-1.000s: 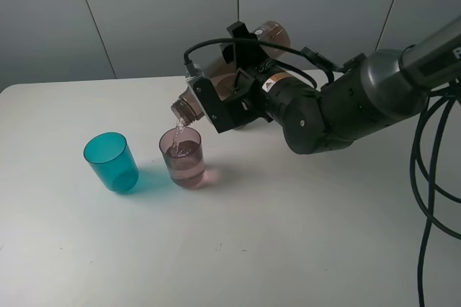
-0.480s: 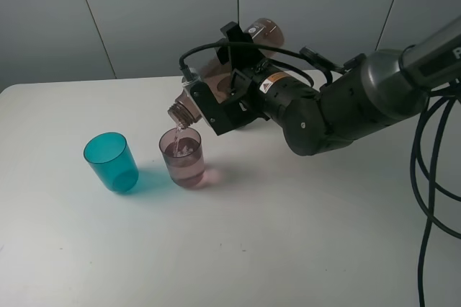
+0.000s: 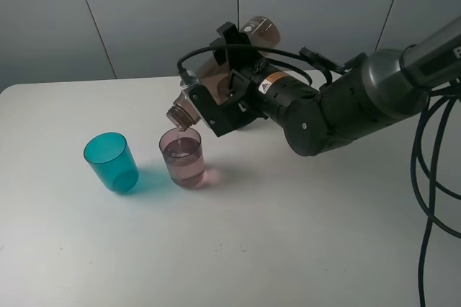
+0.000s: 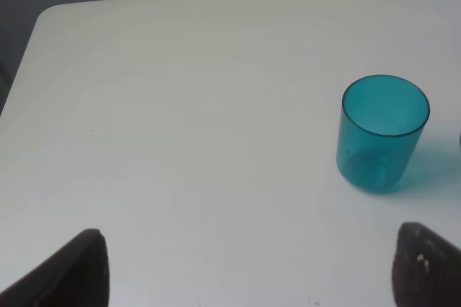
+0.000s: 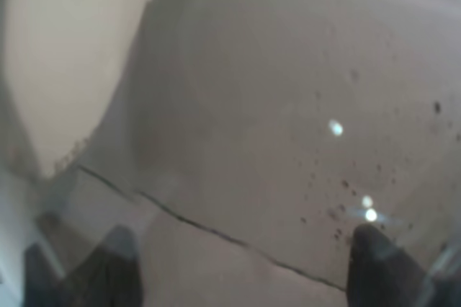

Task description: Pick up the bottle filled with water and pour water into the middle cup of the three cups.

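Observation:
My right gripper (image 3: 229, 91) is shut on the smoky brown-pink bottle (image 3: 248, 37). It holds the bottle tilted, with the open neck down just above the pinkish-mauve middle cup (image 3: 184, 160). A thin stream of water runs into that cup, which is partly filled. The teal-blue cup (image 3: 111, 162) stands to its left. The smoky grey cup is hidden. In the right wrist view the bottle (image 5: 274, 105) fills the picture between the fingertips (image 5: 382, 264). My left gripper (image 4: 252, 278) is open and empty over the table, short of the teal-blue cup (image 4: 382, 134).
The white table (image 3: 288, 235) carries both visible cups. The dark right arm (image 3: 346, 105) reaches in from the right and covers the table behind the middle cup. Black cables (image 3: 432, 192) hang at the right edge. A grey wall stands behind.
The bottle has tipped a little steeper, with its base higher and its neck slightly further left. The stream has thinned and the water in the middle cup has risen.

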Controlling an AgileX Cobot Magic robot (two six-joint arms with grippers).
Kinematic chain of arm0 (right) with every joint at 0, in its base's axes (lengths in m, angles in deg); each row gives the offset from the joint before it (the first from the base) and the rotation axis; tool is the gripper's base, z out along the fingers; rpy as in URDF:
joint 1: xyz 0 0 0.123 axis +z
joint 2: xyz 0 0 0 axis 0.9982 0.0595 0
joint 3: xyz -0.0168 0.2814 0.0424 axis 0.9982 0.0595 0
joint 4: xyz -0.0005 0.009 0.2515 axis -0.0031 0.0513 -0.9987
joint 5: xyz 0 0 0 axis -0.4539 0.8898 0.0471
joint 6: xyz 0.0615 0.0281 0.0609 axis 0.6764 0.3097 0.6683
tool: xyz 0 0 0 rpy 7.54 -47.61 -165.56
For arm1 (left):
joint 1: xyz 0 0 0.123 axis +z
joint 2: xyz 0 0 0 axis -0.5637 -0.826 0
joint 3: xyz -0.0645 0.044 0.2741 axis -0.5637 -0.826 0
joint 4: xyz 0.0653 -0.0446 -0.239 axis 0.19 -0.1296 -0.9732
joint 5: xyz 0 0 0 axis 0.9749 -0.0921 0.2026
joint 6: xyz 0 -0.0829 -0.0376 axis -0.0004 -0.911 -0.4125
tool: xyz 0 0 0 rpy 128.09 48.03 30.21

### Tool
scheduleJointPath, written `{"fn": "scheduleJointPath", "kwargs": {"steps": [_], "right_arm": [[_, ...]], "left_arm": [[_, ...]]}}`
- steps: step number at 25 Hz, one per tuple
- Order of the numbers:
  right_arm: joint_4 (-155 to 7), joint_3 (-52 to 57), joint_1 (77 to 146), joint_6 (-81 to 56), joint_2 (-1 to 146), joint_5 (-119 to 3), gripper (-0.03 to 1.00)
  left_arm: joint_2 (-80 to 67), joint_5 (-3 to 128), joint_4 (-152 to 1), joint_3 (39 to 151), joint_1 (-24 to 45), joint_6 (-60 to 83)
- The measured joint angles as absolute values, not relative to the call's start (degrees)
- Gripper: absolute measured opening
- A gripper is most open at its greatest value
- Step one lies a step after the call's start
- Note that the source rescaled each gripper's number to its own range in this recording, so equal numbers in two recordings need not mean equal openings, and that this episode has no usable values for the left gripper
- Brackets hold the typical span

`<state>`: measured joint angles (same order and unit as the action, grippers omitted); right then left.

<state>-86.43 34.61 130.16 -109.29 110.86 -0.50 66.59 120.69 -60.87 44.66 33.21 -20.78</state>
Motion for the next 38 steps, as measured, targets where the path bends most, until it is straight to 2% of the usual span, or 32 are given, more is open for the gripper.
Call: {"fn": "scheduleJointPath", "kwargs": {"steps": [25, 28, 38], "right_arm": [[-84.85, 34.61, 130.16, -108.83, 110.86, -1.19, 0.0], [-85.11, 34.61, 130.16, -102.79, 109.52, -5.61, 0.0], [-86.74, 36.4, 130.16, -62.74, 100.88, -8.08, 0.0]], "left_arm": [[66.59, 120.69, -60.87, 44.66, 33.21, -20.78], [66.59, 120.69, -60.87, 44.66, 33.21, -20.78], [66.59, 120.69, -60.87, 44.66, 33.21, -20.78]]}}
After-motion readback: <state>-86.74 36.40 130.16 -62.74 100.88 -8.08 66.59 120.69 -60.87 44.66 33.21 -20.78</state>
